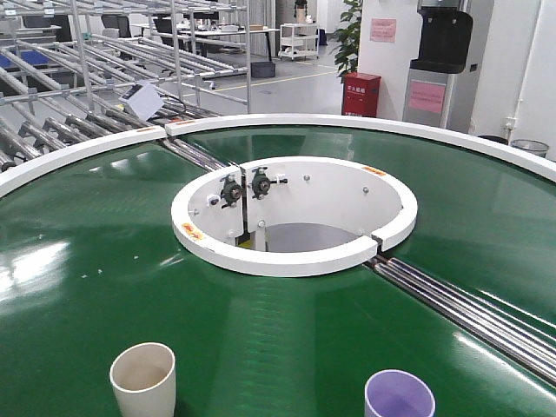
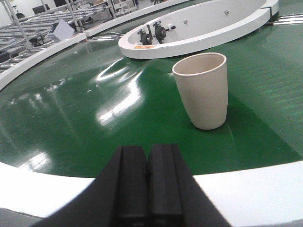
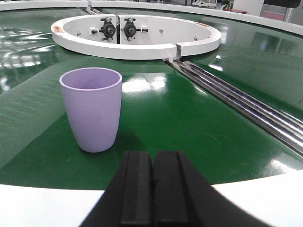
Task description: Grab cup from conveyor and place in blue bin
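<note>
You are starting the grab: left gripper [image 2: 147,189] and right gripper [image 3: 152,189] are sitting closed and empty, cream tapered cup [image 2: 201,90] at the left's one o'clock, lilac tapered cup [image 3: 91,109] at the right's eleven on the glossy green ring conveyor [image 1: 104,252], needing jaws opened first.

- The conveyor [image 1: 95,252] is a glossy dark green ring belt with a white outer rim, a white central ring wall [image 1: 291,261], and steel rollers [image 1: 473,304] crossing its right side.
- A cream cup [image 1: 142,379] stands upright by the near edge, on the left.
- A purple cup [image 1: 399,398] stands upright by the near edge on the right, well apart from it.
</note>
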